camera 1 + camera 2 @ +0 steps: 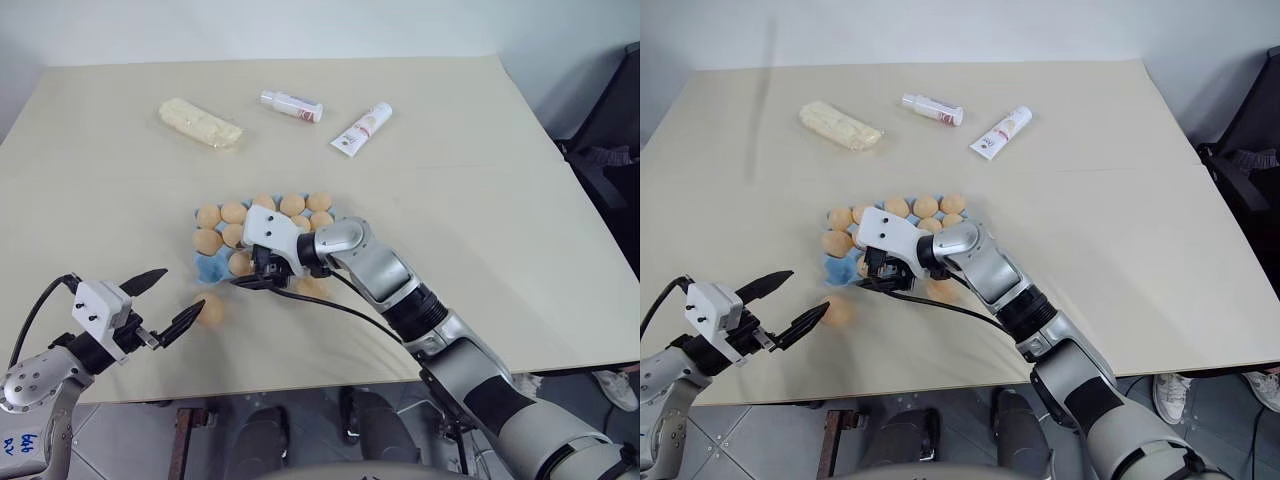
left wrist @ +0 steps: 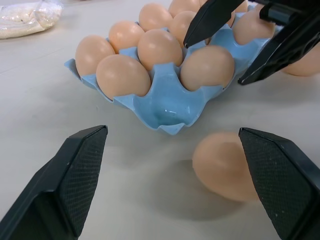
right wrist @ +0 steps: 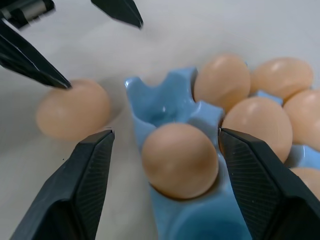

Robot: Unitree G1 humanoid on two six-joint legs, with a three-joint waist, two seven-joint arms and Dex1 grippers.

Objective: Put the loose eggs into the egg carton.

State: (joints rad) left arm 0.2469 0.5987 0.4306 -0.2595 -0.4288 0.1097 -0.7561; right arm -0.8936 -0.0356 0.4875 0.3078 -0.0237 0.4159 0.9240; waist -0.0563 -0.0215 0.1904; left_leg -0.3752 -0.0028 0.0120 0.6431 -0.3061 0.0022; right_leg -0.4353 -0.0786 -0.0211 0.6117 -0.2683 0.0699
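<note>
Blue egg carton (image 3: 165,100), R gripper (image 3: 165,150) open astride seated egg (image 3: 180,160)

Left gripper (image 1: 160,305) low and level, jaws wide — right gripper (image 3: 165,145) angled downward, jaws parted

Right pincer (image 1: 262,272) and its wrist cover the middle of the egg carton (image 1: 210,268), so cups under it can't be counted. One loose egg (image 1: 312,287) sits half hidden behind that forearm. Labels on white tube (image 1: 361,129) and bottle (image 1: 291,105) too small to read. Tabletop (image 1: 480,230) cut off at left edge.
</note>
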